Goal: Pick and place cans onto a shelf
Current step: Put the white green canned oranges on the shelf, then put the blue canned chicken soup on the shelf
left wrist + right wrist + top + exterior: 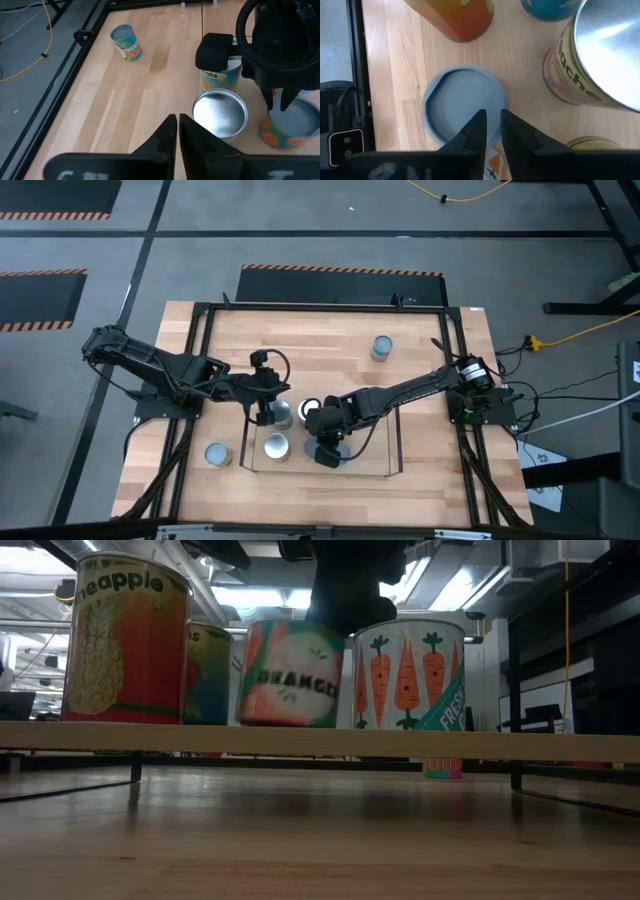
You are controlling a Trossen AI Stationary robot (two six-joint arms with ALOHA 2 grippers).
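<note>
The shelf [375, 442] [320, 741] carries several cans: a pineapple can [125, 640], a silvery-topped can [281, 413] [220, 113], a carrot can [410, 675] [312, 408] and an oranges can [290, 672] with a pale-blue top [462, 102]. My right gripper [491, 125] [330, 452] is shut, pointing down just over the oranges can's top. My left gripper [178, 131] [264, 416] is shut and empty beside the silvery-topped can. Two loose cans stand on the table, one far right [381, 347] [126, 42], one near left [217, 454]. My right gripper's shut fingers [276, 100] point down from above at the oranges can's pale-blue top [300, 120]. The can stands upright on the shelf. I cannot tell whether the fingertips touch it.
A black frame [200, 360] runs around the wooden tabletop [320, 350]. The two arms stand close together over the shelf's left half. The shelf's right end [385, 425] is bare wood.
</note>
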